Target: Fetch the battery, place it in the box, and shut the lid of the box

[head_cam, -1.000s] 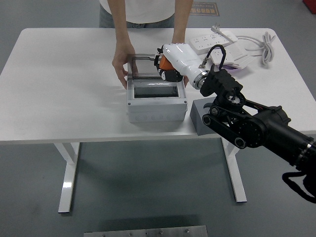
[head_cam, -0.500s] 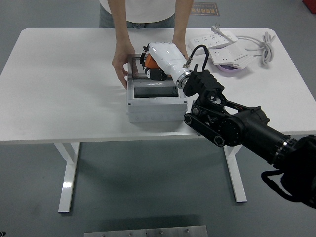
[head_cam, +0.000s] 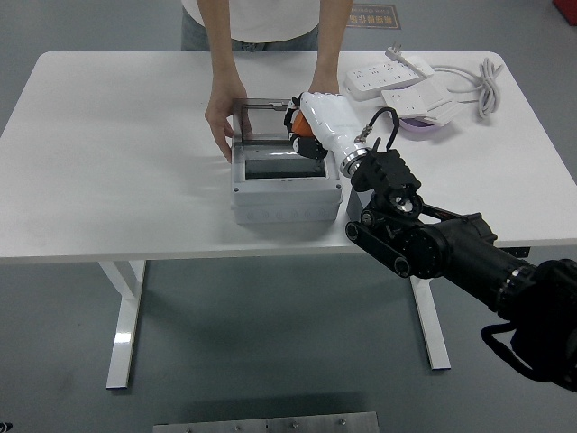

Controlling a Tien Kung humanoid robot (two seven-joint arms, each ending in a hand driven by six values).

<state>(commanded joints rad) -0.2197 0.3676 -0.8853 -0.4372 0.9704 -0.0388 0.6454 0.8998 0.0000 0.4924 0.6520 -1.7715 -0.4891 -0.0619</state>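
A grey box (head_cam: 287, 200) stands mid-table with a dark opening on top. Its smoky clear lid (head_cam: 261, 115) stands open along the back edge. My right hand (head_cam: 305, 135), white with black fingers, is at the lid's right end, over the box's back right corner. I cannot tell whether it holds anything. No battery is plainly visible; the inside of the box is dark. A person at the far side has one hand (head_cam: 221, 117) on the box's left back corner and the other hand (head_cam: 323, 86) behind my hand.
A dark grey block (head_cam: 354, 209) lies right of the box, mostly hidden by my black forearm (head_cam: 424, 239). White power strips (head_cam: 388, 77), a coiled white cable (head_cam: 487, 81) and a purple dish (head_cam: 416, 126) lie at the back right.
My right hand swung left along the lid's back edge, then came back to the lid's right end. The person's hands and the box have stayed put.
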